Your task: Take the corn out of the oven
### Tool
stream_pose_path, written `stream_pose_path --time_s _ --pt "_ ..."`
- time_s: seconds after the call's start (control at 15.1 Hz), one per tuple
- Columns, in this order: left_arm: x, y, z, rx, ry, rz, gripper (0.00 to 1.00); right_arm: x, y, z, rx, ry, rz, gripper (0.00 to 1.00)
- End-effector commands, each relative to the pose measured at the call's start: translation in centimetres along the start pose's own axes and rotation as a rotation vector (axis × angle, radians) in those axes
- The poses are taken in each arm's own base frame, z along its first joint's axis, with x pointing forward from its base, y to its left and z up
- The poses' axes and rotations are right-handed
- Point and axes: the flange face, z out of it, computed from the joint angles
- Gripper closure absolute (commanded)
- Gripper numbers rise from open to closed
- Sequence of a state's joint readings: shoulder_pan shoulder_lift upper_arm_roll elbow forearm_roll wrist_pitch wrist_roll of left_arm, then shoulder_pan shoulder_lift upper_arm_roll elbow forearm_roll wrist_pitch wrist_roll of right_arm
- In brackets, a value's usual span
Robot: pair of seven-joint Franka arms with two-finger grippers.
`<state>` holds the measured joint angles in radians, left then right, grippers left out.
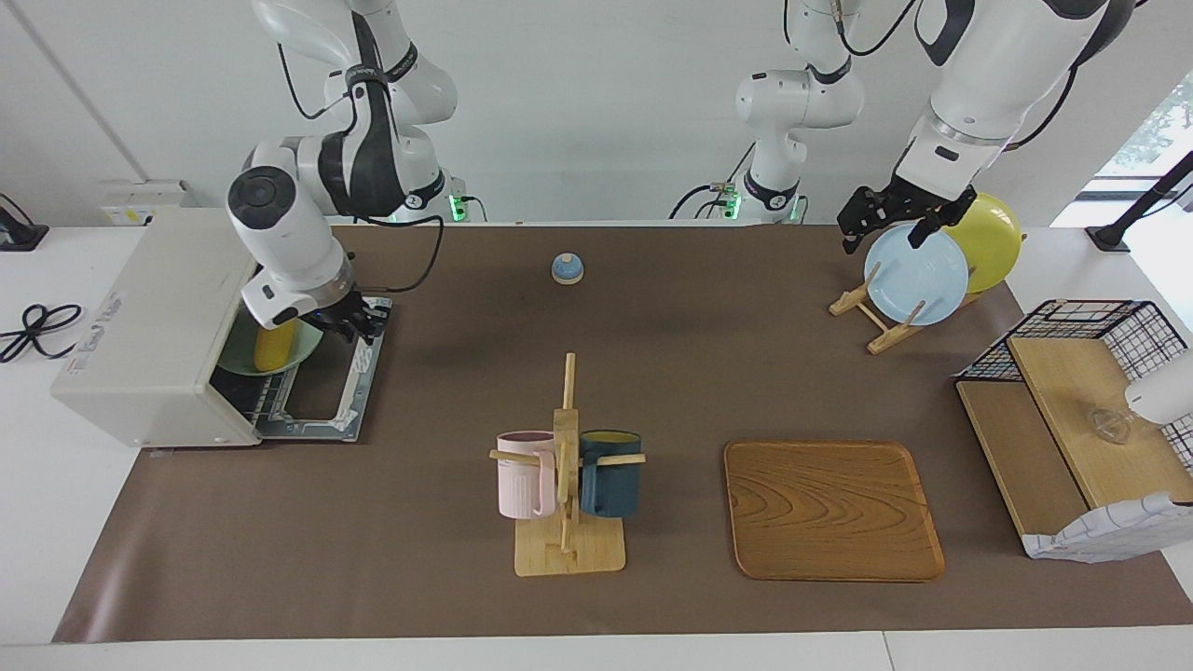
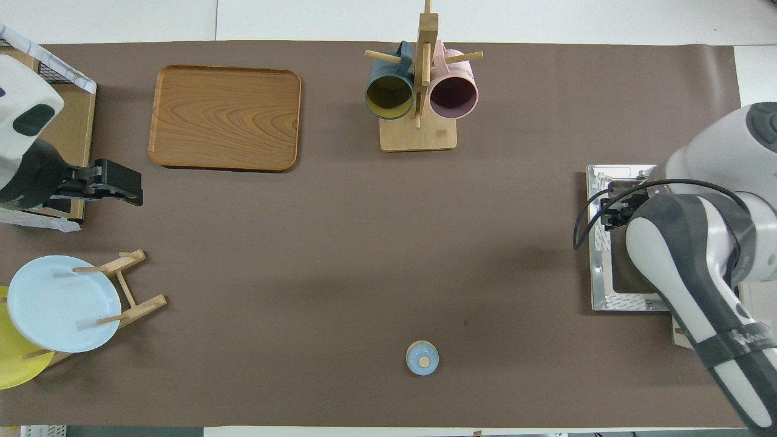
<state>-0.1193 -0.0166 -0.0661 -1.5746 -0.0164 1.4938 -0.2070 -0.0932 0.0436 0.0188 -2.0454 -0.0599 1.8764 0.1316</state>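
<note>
The bright yellow tapered corn cob (image 1: pixel 271 347) lies on a green plate (image 1: pixel 300 355) inside the off-white boxy oven (image 1: pixel 149 326), door dropped for access. The right pincer (image 1: pixel 352 320) hangs over that door, its spread unclear; the left pincer (image 1: pixel 885 216) waits, wide, over the mat between the plate rack (image 1: pixel 871 317) and the wooden tray.

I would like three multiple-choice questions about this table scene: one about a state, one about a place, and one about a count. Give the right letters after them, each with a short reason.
1. In what state is the oven door?
A. shut
B. half open, tilted
C. fully open, lying flat

2. Where is the corn?
A. on the open door
B. on a green plate inside the oven
C. on top of the oven

3. How many mugs hang on the wooden stand?
A. one
B. two
C. three

Answers:
1. C: the door lies flat on the mat in front of the oven.
2. B: the yellow cob rests on the plate within the oven's opening.
3. B: a pink mug and a dark blue mug hang there, one on each side.
</note>
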Motion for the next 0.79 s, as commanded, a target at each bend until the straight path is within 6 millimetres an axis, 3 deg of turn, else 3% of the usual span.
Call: stream_pose_path --time_s 0.0,0.46,0.53,0.66,0.73 --pt "-0.7 -0.4 -0.1 0.02 0.018 -0.003 0.0 -0.9 0.2 1.3 -0.006 0.014 -0.035 0.54" --pt "-0.6 -0.3 -0.1 0.018 0.021 -0.003 0.0 -2.0 2.7 3.7 -0.013 0.045 -0.058 0.55" --pt "-0.6 -0.3 -0.1 0.018 0.021 -0.003 0.0 -2.0 2.8 3.9 -0.015 0.042 -0.068 0.62" --pt "-0.6 -0.3 -0.1 0.018 0.021 -0.003 0.0 -2.1 2.5 3.9 -0.017 0.041 -0.083 0.89" --pt "-0.6 -0.3 -0.1 0.018 0.021 -0.006 0.0 -2.0 2.5 3.9 -0.017 0.042 -0.083 0.93"
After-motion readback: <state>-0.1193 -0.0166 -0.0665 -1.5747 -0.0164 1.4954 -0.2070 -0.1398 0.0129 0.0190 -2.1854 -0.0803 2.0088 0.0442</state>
